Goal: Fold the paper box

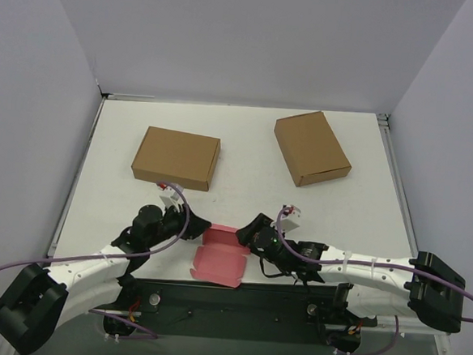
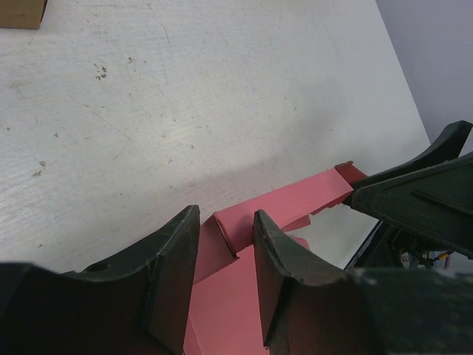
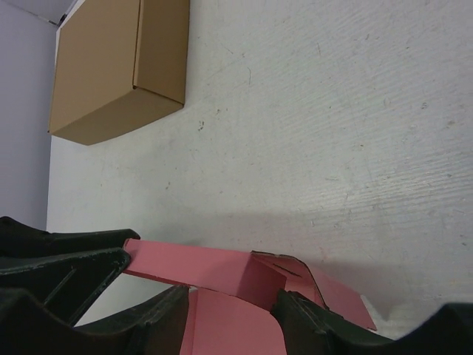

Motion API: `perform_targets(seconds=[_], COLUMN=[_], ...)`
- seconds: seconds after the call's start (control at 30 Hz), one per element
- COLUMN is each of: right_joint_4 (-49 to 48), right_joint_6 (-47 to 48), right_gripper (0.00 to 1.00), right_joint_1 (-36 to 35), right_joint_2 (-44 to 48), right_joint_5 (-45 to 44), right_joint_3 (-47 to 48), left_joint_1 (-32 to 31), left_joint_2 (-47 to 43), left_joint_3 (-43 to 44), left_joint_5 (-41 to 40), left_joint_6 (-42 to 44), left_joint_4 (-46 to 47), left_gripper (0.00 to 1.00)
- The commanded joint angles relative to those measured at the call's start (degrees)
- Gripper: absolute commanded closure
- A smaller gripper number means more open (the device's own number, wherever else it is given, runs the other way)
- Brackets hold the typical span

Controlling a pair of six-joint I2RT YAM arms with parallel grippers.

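Pink paper box (image 1: 221,256) only partly folded: far wall raised, left gripper (image 2: 225,255) and right gripper (image 3: 230,299) each straddle it half-open; remaining flaps unfolded

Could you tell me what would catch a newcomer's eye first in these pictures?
The pink paper box, partly folded, lies at the table's near edge, with the left gripper and right gripper working at its two sides. Behind it sit two closed brown cardboard boxes, one far left and one far right.
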State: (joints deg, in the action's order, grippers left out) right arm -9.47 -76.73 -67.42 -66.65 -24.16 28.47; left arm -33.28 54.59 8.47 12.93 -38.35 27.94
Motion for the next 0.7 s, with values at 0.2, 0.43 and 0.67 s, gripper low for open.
perform_targets(seconds=[0.2, 0.43, 0.67], right_joint_4=[-6.4, -8.9, -11.3], right_joint_6=[-1.4, -1.5, -2.5], right_gripper=[0.46, 0.47, 0.52], right_joint_1=[1.8, 2.4, 2.4], right_joint_2=[-1.6, -4.5, -6.4], right_joint_5=[-2.7, -0.9, -1.2], right_joint_3=[-0.6, 0.9, 1.2], left_joint_1=[0.0, -0.9, -2.1], left_joint_2=[-2.4, -2.6, -4.2], left_joint_3=[-2.8, -3.2, -3.7], left_joint_5=[2.7, 3.1, 2.5], left_joint_6=[1.7, 2.3, 2.8], left_joint_4=[2.3, 3.5, 3.5], left_gripper=[0.56, 0.57, 0.57])
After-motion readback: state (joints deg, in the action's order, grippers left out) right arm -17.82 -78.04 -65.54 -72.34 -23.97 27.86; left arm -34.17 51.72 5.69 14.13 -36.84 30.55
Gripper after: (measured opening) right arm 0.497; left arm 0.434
